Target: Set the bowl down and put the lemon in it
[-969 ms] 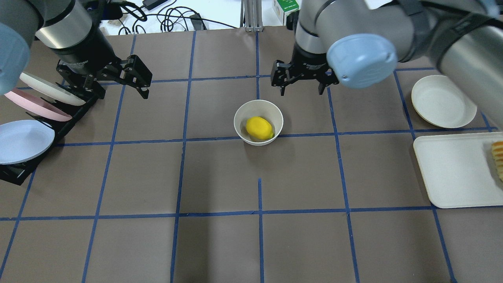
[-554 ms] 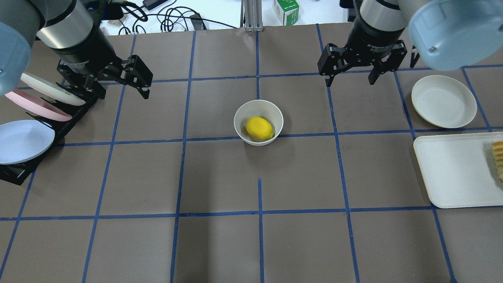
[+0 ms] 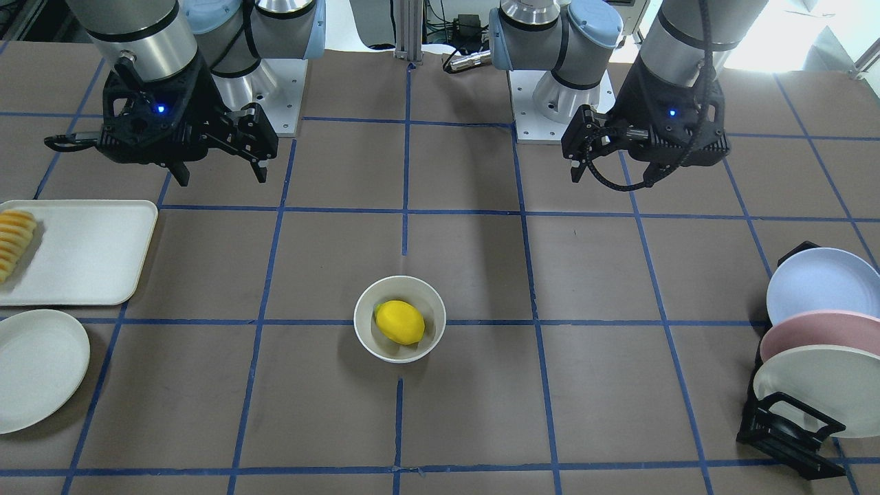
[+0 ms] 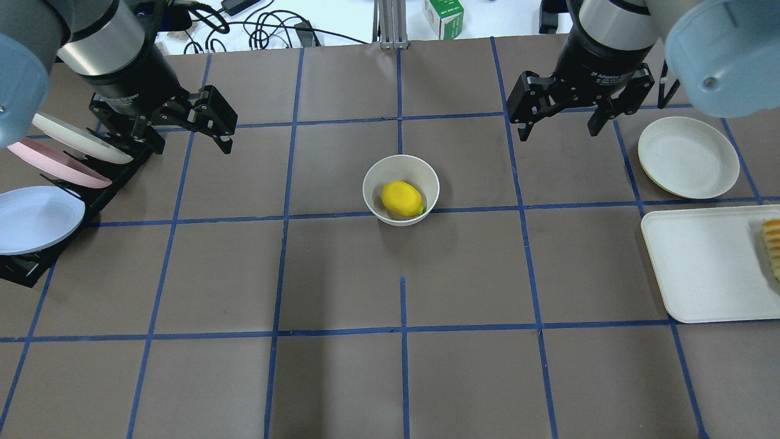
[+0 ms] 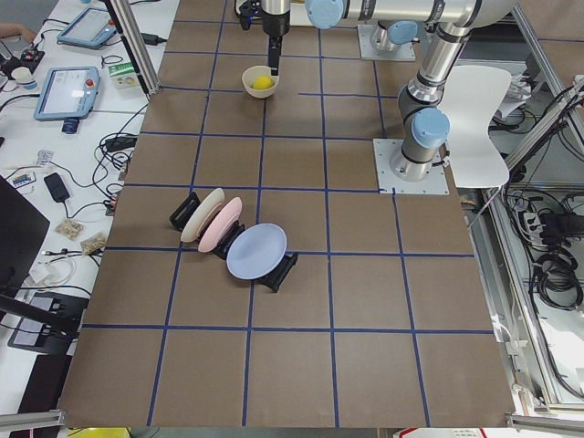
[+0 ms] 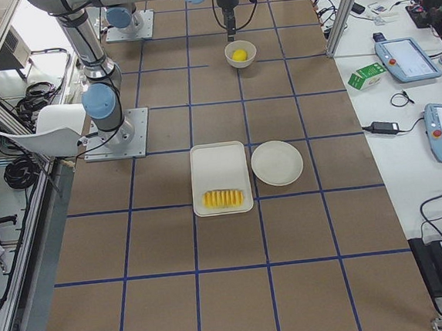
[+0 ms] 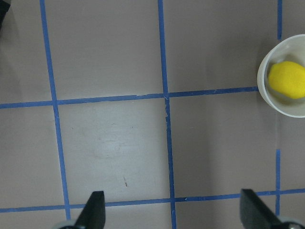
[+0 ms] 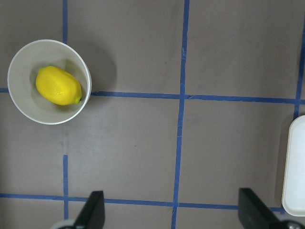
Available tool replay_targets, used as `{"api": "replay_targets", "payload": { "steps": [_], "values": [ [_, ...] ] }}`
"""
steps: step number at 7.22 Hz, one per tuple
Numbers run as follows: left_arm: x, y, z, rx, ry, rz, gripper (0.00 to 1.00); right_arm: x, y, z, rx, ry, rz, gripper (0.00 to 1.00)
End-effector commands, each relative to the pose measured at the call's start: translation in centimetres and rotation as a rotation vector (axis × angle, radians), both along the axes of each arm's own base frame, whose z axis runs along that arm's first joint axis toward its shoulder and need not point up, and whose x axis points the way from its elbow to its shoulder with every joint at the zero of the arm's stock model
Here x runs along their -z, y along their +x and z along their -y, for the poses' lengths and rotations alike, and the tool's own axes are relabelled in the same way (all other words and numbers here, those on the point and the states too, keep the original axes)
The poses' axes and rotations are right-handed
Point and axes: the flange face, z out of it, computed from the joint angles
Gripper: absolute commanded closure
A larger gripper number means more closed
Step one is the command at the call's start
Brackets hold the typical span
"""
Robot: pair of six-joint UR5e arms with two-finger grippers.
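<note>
The off-white bowl (image 4: 372,183) stands upright near the table's middle with the yellow lemon (image 4: 402,199) lying inside it. Both also show in the front view, bowl (image 3: 364,331) and lemon (image 3: 399,322), and in the right wrist view, bowl (image 8: 19,102) and lemon (image 8: 58,86). My right gripper (image 4: 558,135) is open and empty, above the table beyond and to the right of the bowl. My left gripper (image 4: 192,146) is open and empty, far to the bowl's left near the plate rack. The left wrist view catches the bowl (image 7: 267,98) at its right edge.
A black rack (image 4: 24,268) holding blue, pink and off-white plates stands at the left edge. A flat off-white plate (image 4: 688,157) and a white tray (image 4: 701,268) with a ridged piece of bread lie at the right. Cables and a small carton lie beyond the far edge.
My right gripper has moved away from beside the bowl to the right, staying open. The lemon and bowl have not moved. The left arm has not moved.
</note>
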Motion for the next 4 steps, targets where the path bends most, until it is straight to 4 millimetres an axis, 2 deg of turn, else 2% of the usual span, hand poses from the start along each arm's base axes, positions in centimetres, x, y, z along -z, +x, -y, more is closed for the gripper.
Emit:
{"api": "replay_targets", "payload": {
  "steps": [1, 4],
  "values": [
    [-0.04, -0.07, -0.04, 0.002, 0.000, 0.005, 0.00, 0.02, -0.10, -0.09, 0.000, 0.001, -0.006, 0.00],
    [0.04, -0.05, 0.08, 0.002, 0.001, 0.006, 0.00, -0.06, -0.12, -0.07, 0.001, 0.000, -0.008, 0.00]
  ]
}}
